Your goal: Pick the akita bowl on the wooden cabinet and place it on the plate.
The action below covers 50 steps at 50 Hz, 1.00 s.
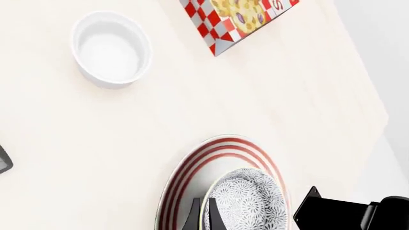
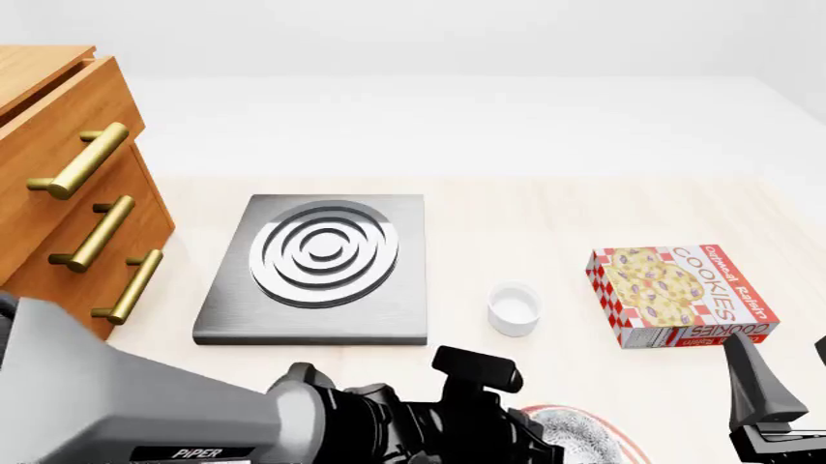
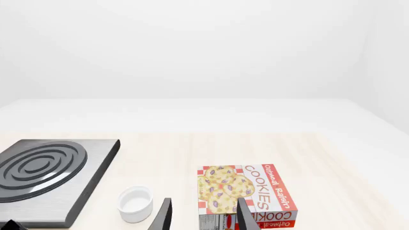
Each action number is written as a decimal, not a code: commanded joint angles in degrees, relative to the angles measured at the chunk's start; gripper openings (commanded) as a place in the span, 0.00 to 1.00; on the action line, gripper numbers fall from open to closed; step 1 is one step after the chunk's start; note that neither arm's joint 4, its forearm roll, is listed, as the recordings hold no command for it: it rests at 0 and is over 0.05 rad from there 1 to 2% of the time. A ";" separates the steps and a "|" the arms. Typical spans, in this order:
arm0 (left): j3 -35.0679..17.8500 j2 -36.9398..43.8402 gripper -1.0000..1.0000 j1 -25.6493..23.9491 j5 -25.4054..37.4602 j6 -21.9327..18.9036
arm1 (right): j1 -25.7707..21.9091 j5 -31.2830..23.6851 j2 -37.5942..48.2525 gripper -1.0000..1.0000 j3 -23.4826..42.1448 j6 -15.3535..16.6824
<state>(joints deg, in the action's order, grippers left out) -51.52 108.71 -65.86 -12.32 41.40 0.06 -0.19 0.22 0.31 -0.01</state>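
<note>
Front cam sits high behind the arms, looking forward and down across the table (image 2: 543, 208). Left wrist cam hangs close above it, facing nearly straight down. Right wrist cam rides low, looking level toward the far edge. All three catch the white cup (image 2: 513, 309) and cookie box (image 2: 682, 295).

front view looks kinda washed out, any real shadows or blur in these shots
Front view: flat, even light, only a faint shadow beside the white cup; the left arm, close to the lens, blocks only the left part of the akita bowl. Left wrist view: sharp, bowl speckles crisp on the plate, no glare. Right wrist view: pale background fades into white, cookie box lettering readable.
</note>
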 commanded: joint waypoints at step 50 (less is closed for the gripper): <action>1.53 -14.37 1.00 7.45 4.12 -9.67 | 0.00 0.00 0.00 1.00 0.00 0.00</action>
<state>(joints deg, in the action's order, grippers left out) -50.91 97.63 -59.89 -8.93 32.70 0.06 -0.19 0.22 0.31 -0.01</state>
